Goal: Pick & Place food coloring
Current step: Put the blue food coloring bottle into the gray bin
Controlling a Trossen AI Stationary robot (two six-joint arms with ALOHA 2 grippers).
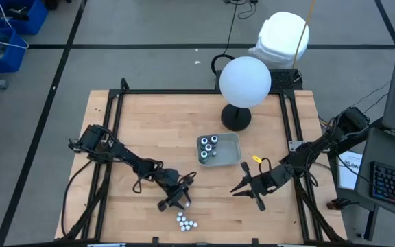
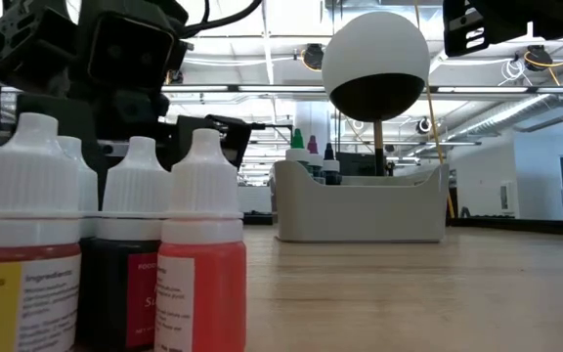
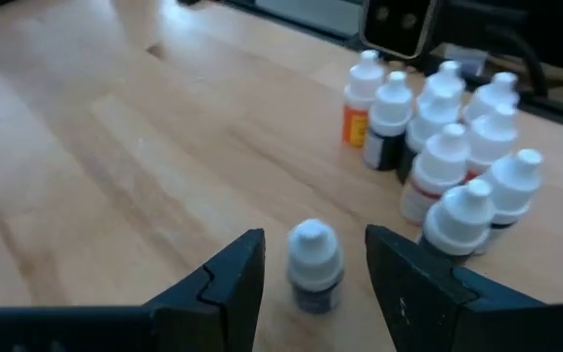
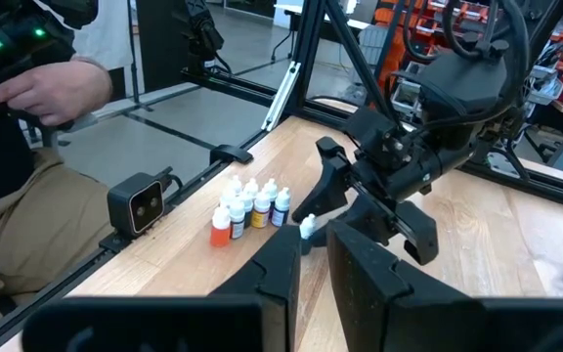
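Observation:
One small white-capped food coloring bottle (image 3: 313, 262) stands upright on its base on the wooden table. My left gripper (image 3: 313, 256) is open around it, one finger on each side with a gap to both; in the high view this gripper (image 1: 178, 199) is near the table's front edge. Several more bottles (image 3: 448, 147) stand in a tight cluster (image 1: 186, 221) just beyond it. The grey tray (image 1: 233, 140) at mid-table holds several dark bottles (image 1: 208, 147). My right gripper (image 1: 245, 186) hovers right of the tray, its fingers (image 4: 286, 264) a narrow gap apart with nothing between.
A white globe lamp (image 1: 245, 81) on a dark base (image 1: 235, 118) stands behind the tray. A small camera (image 4: 137, 203) sits at the table's front edge by the cluster. A person (image 4: 27, 147) sits beyond that edge. Bare wood lies left of the tray.

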